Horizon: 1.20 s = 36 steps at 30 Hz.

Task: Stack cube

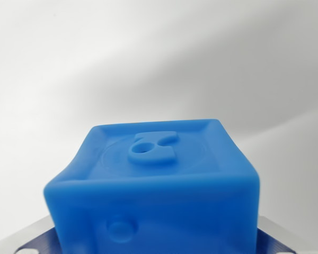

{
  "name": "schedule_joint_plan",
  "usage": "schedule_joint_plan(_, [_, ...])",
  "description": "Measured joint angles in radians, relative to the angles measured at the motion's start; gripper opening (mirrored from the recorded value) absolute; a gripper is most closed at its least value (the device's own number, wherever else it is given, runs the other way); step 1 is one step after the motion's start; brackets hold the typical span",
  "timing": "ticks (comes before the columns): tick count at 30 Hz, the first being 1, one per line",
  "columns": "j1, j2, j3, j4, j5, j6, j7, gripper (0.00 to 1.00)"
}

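A blue cube [153, 180] fills the lower middle of the wrist view, very close to the camera. Its upper face has a raised rim and an embossed figure with a small hole, and its near face carries a round bump. My gripper [155, 239] is shut on the blue cube. Grey metal fingers [34, 235] show at the bottom corners, pressed against the cube's two sides. The cube's side at the wrist view's left bows inward. No other cube is in view.
Behind the cube lies a plain white surface [148, 58] with soft grey shadows across the upper right. The cube hides whatever lies directly beneath it.
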Motion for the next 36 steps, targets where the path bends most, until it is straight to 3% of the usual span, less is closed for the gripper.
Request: schedule_joint_plan(36, [0.099,-0.031,0.077,0.021,-0.011,-0.053,-0.055,0.00])
